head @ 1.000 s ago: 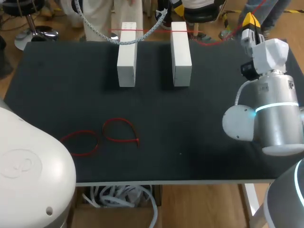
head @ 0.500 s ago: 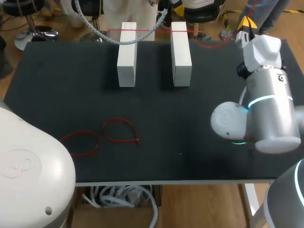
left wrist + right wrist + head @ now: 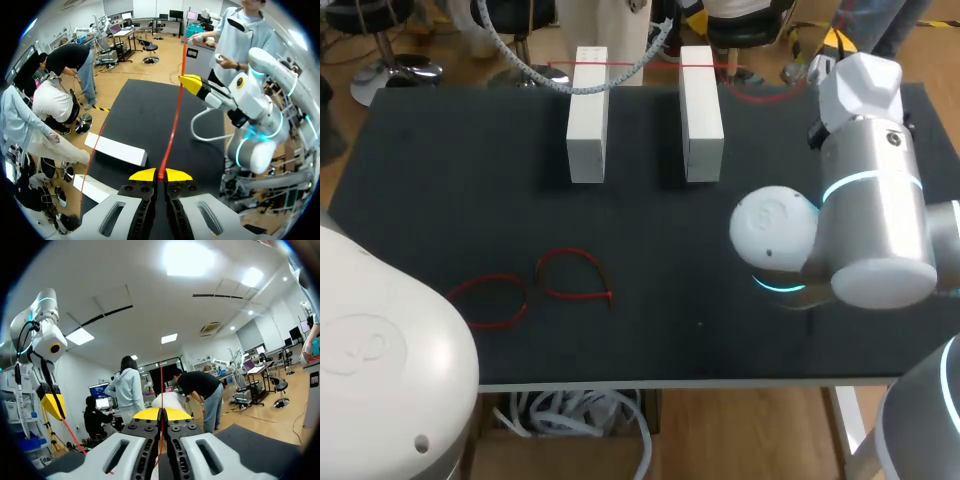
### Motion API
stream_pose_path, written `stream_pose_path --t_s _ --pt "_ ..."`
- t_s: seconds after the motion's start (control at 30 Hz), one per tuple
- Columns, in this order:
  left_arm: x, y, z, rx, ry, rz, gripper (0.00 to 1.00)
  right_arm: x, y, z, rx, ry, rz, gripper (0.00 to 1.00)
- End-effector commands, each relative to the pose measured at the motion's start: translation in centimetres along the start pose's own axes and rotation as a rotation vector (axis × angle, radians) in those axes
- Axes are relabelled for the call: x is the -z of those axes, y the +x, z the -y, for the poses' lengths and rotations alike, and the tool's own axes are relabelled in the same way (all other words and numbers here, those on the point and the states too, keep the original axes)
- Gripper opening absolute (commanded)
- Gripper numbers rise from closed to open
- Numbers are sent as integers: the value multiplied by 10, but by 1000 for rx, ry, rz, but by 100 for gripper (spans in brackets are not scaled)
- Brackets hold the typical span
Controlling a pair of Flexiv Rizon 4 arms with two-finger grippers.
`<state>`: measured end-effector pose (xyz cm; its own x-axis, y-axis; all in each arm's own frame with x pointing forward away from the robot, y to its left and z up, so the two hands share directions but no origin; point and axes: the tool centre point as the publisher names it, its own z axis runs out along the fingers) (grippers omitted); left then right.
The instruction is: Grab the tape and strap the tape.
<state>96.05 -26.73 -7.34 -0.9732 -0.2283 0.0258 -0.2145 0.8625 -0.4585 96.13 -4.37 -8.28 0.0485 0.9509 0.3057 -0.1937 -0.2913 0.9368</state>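
The black-topped table (image 3: 440, 180) is carrying two white rectangular blocks (image 3: 587, 115), standing side by side near its far edge, with a red line (image 3: 640, 63) lying across their far ends. The silver right arm (image 3: 875, 230) is being held over the right edge. A long thin red plastic strap (image 3: 172, 130) is being held slack in the air near the far edge, beside the blocks. The left gripper (image 3: 161, 175) and the right gripper (image 3: 161, 413) are each being pressed closed on it, yellow tips together. Toward the front-left corner two red strap loops (image 3: 575, 275) are lying. For the strapping, tension is probably best being kept even and both pinches firm, so that the strap is not being let slip.
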Motion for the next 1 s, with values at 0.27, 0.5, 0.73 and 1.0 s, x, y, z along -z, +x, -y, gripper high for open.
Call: stream_pose_path --t_s 0.27,0.5,0.73,1.0 --pt "0 0 1 2 -5 0 0 -2 4 -3 -2 14 50 0" --pt "0 0 1 2 -5 0 0 -2 4 -3 -2 14 50 0" --pt "0 0 1 2 -5 0 0 -2 4 -3 -2 14 50 0" --pt "0 0 1 2 -5 0 0 -2 11 -14 180 -154 -66 0"
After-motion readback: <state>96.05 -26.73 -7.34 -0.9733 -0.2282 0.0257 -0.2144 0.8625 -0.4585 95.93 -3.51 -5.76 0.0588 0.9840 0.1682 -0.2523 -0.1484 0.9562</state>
